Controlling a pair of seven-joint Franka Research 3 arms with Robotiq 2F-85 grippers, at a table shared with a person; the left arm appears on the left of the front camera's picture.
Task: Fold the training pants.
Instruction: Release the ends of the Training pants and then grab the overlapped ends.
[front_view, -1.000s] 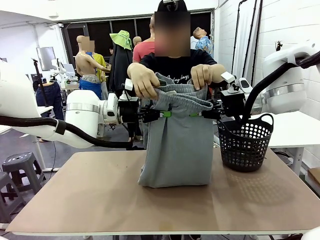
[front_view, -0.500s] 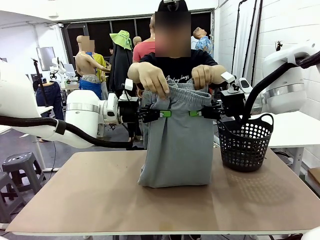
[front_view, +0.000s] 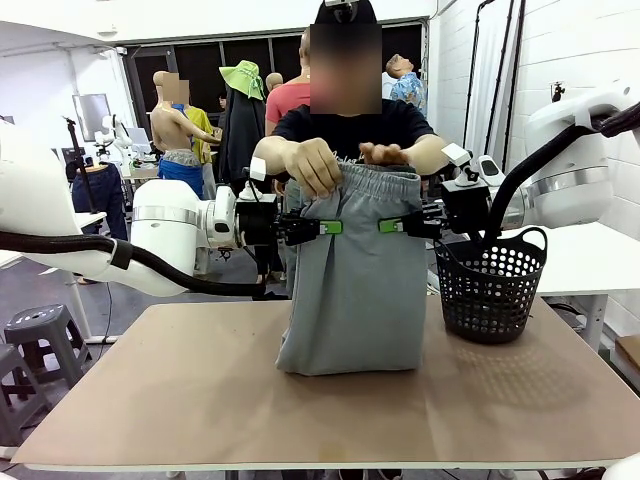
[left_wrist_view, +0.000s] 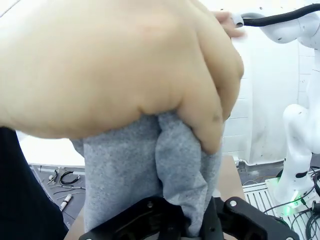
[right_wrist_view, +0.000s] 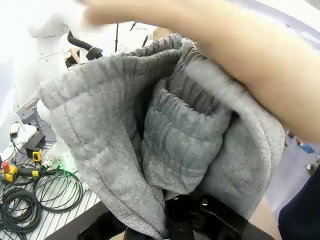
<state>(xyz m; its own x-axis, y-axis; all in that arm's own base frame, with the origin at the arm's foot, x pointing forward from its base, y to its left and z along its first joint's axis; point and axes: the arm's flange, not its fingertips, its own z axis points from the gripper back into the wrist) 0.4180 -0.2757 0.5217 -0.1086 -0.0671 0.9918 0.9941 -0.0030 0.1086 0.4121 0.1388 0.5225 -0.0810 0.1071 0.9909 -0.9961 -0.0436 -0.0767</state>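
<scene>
The light grey training pants (front_view: 352, 290) hang upright over the table, their lower end resting on the tabletop. My left gripper (front_view: 322, 227) is shut on the pants' left edge just below the waistband, and my right gripper (front_view: 395, 226) is shut on the right edge. The person's hands (front_view: 312, 164) hold the elastic waistband at the top. In the left wrist view a hand (left_wrist_view: 120, 65) grips the grey fabric (left_wrist_view: 150, 175) right above my fingers. The right wrist view looks into the bunched waistband (right_wrist_view: 175, 130) with a blurred hand (right_wrist_view: 240, 65) across it.
A black mesh basket (front_view: 492, 287) stands on the table just right of the pants, close to my right arm. The brown tabletop (front_view: 200, 400) lies bare in front and to the left. The person stands at the far edge.
The person's hands have pulled the waistband up and flattened it; the drooping fold of fabric at the top is gone. Both grippers kept their hold and place.
</scene>
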